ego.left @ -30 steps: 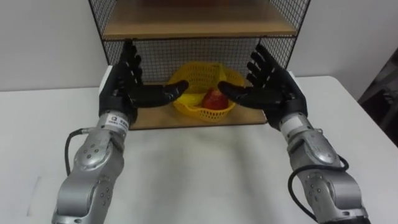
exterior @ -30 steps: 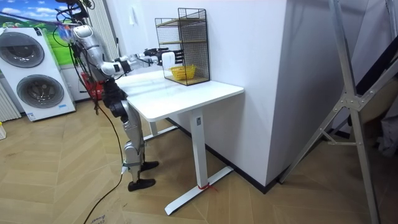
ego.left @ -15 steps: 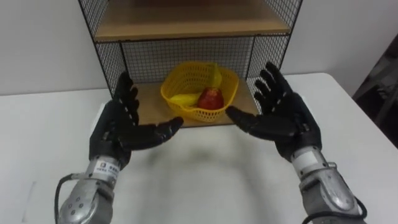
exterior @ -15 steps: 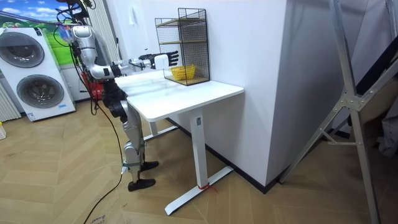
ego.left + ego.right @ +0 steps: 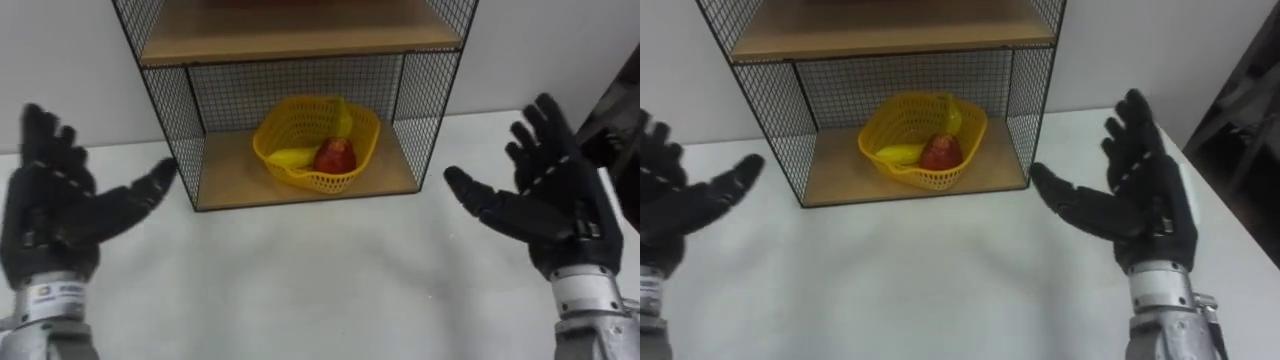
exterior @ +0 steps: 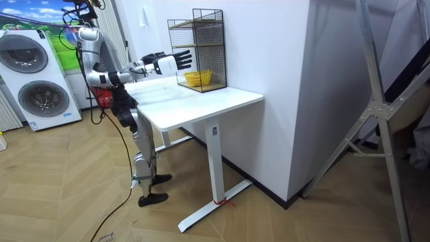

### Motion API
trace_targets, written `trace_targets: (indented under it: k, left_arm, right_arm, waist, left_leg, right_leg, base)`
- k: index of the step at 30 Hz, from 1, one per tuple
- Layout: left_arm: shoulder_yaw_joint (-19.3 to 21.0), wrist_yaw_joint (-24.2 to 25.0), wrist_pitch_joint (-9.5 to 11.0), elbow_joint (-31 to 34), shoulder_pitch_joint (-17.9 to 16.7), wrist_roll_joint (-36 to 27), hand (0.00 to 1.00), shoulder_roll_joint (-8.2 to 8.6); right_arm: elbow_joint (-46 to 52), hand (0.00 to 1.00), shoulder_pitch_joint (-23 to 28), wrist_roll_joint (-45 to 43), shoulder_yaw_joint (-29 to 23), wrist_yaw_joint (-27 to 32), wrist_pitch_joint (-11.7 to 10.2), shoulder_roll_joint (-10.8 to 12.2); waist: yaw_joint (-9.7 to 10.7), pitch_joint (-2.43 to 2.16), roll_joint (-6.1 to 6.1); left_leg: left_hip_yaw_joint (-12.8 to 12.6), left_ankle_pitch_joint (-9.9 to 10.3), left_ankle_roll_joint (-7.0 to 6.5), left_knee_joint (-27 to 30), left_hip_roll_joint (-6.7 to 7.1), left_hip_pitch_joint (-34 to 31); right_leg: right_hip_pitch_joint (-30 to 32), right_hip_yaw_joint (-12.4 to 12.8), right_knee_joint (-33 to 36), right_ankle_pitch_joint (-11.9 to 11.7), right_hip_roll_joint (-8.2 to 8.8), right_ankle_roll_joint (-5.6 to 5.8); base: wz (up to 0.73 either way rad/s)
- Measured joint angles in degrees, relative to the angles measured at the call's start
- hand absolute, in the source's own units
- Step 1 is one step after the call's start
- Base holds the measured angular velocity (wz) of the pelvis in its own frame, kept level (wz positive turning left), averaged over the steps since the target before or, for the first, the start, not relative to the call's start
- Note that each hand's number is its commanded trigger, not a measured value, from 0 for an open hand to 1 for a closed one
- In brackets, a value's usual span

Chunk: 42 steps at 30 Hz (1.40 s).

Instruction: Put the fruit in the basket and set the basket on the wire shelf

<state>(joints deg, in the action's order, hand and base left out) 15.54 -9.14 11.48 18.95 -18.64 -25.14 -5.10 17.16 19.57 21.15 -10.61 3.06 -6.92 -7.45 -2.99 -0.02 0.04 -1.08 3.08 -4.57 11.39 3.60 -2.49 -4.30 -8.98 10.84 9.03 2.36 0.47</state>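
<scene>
The yellow basket (image 5: 330, 183) sits on the wire shelf's (image 5: 180, 125) lower board with an apple (image 5: 334, 156) and a banana (image 5: 292, 158) inside, so the task looks done. The left hand (image 5: 45, 215) and right hand (image 5: 555, 215) hover above the counter (image 5: 320, 280) on either side, fingers spread and empty, clear of the shelf.

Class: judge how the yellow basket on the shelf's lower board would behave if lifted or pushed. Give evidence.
The basket looks like thin openwork plastic, so probably light and slightly flexible. The red fruit and banana lie loose inside, so they may shift if it tilts. Being wide and low on the smooth wooden board, it would likely slide rather than tip.
</scene>
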Motion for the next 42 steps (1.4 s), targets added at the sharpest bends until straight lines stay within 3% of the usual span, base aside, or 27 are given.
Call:
trace_targets:
  k: [4,8,11,13,16,18,20,22,26,30,31,36,38,40,42]
  left_arm:
    - [6.3,-6.8,3.3,3.8,-1.5,-0.2,0.00,0.00]
    - [12.3,-13.9,5.2,3.9,-1.7,0.0,0.00,-0.02]
    - [18.1,-19.8,5.2,4.1,-1.7,-0.4,0.00,-1.22]
    - [22.1,-24.0,5.6,4.1,-1.7,-0.5,0.00,-3.08]
    - [29.0,-31.7,7.2,3.8,-1.7,-1.2,0.00,-8.03]
    - [33.0,-35.1,7.8,2.4,-2.7,-2.3,0.00,-9.81]
    - [36.1,-38.2,8.6,-0.8,-3.8,-4.2,0.00,-10.78]
    - [39.1,-40.9,8.5,-8.7,-5.9,-8.7,0.00,-12.28]
    - [42.9,-45.4,8.2,-20.4,-7.5,-16.2,0.00,-12.98]
    - [43.8,-47.1,7.3,-38.6,-8.5,-24.3,0.00,-16.98]
    - [43.2,-47.1,7.1,-42.6,-8.5,-27.3,0.00,-17.23]
    - [42.8,-44.7,5.9,-62.8,-7.5,-35.6,0.00,-17.61]
    - [42.7,-43.3,5.9,-69.9,-7.6,-36.2,0.00,-17.39]
    - [42.1,-41.7,5.9,-74.6,-8.1,-36.1,0.00,-15.09]
    - [40.4,-40.2,5.8,-77.1,-8.1,-35.6,0.00,-13.91]
  right_arm:
    - [1.7,0.00,0.2,-2.2,-5.2,5.2,-0.9,0.0]
    - [2.1,0.00,0.1,-4.3,-10.6,11.6,-3.8,-0.3]
    - [2.2,0.00,0.0,-4.3,-15.9,16.9,-4.3,-3.3]
    - [2.7,0.00,-0.6,-5.1,-19.3,21.0,-4.4,-5.9]
    - [3.1,0.00,-0.6,-4.9,-26.1,30.0,-6.5,-10.0]
    - [1.3,0.00,-0.2,-3.6,-30.0,34.1,-7.4,-12.3]
    - [-2.5,0.00,-0.3,-3.5,-33.7,38.0,-8.2,-13.3]
    - [-9.8,0.00,0.6,-0.7,-37.9,41.9,-8.1,-13.5]
    - [-19.2,0.00,2.7,6.9,-41.5,47.9,-6.6,-13.8]
    - [-29.5,0.00,5.9,17.7,-44.6,51.0,-6.0,-15.1]
    - [-33.6,0.00,6.4,20.2,-44.5,50.9,-6.0,-15.1]
    - [-57.4,0.00,6.3,35.4,-44.6,47.8,-6.0,-15.4]
    - [-67.1,0.00,6.3,37.9,-44.5,46.0,-6.0,-14.7]
    - [-75.2,0.00,6.3,37.2,-43.0,44.5,-6.0,-12.6]
    - [-79.3,0.00,5.6,37.1,-41.5,43.5,-6.0,-11.4]
  waist:
    - [-0.7,-0.10,0.00]
    - [-1.0,-0.18,0.12]
    - [-0.9,-0.20,0.59]
    - [-1.0,-0.21,0.60]
    - [-0.6,-0.13,0.14]
    - [-0.5,0.04,-0.13]
    - [0.0,0.12,-0.01]
    - [0.0,-0.06,-0.08]
    - [-0.3,-0.10,0.06]
    - [-0.1,-0.24,0.03]
    - [0.1,-0.24,0.01]
    - [0.0,-0.53,0.18]
    - [0.1,-0.72,-0.11]
    - [0.3,-0.75,-0.19]
    - [0.5,-0.79,-0.32]
  left_leg:
    - [0.2,0.0,0.08,0.0,0.04,-0.4]
    - [0.3,-0.1,0.11,0.1,0.06,-0.4]
    - [0.4,0.0,0.20,0.2,0.09,-0.8]
    - [0.3,0.0,0.22,0.2,0.13,-1.1]
    - [0.5,0.1,0.49,0.5,0.13,-1.9]
    - [0.3,0.1,0.52,0.4,0.11,-2.0]
    - [0.4,0.1,0.54,0.4,0.08,-2.2]
    - [0.5,0.1,0.63,0.5,0.04,-2.4]
    - [0.3,1.4,1.60,2.7,0.09,-4.1]
    - [1.0,1.5,1.60,2.8,0.33,-5.5]
    - [1.1,1.5,1.60,2.8,0.32,-5.7]
    - [1.2,1.5,1.59,2.8,0.19,-5.8]
    - [1.1,1.7,1.31,2.7,0.10,-5.6]
    - [0.6,3.4,2.07,4.3,-0.34,-5.8]
    - [0.7,3.6,1.96,3.9,-0.31,-5.6]
  right_leg:
    - [0.3,-0.6,-0.1,0.0,0.12,0.00]
    - [0.3,-0.8,0.0,0.0,0.12,-0.05]
    - [0.7,-0.8,0.2,0.1,0.15,-0.11]
    - [1.5,-0.7,1.1,0.6,0.27,-0.17]
    - [2.6,-0.7,2.3,1.3,0.32,-0.38]
    - [3.0,-0.8,2.6,1.5,0.43,-0.50]
    - [3.1,-1.6,2.7,1.6,0.61,-0.64]
    - [3.3,-1.8,2.9,1.7,0.70,-0.76]
    - [5.3,-2.4,5.4,3.0,1.44,-0.62]
    - [6.7,-3.3,6.1,3.3,1.76,-0.60]
    - [6.6,-3.2,5.9,3.3,1.75,-0.59]
    - [6.6,-3.2,5.8,3.5,1.66,-0.67]
    - [6.4,-3.8,5.8,3.6,1.85,-0.83]
    - [5.9,-4.1,5.8,3.6,1.80,-0.90]
    - [5.6,-4.2,5.8,3.7,1.83,-0.89]
  base:
    - [0.01]
    - [0.03]
    - [0.00]
    - [0.00]
    - [0.00]
    - [-0.02]
    - [0.04]
    - [0.02]
    - [-0.05]
    - [0.02]
    - [0.10]
    - [0.06]
    - [0.06]
    - [-0.06]
    - [-0.08]
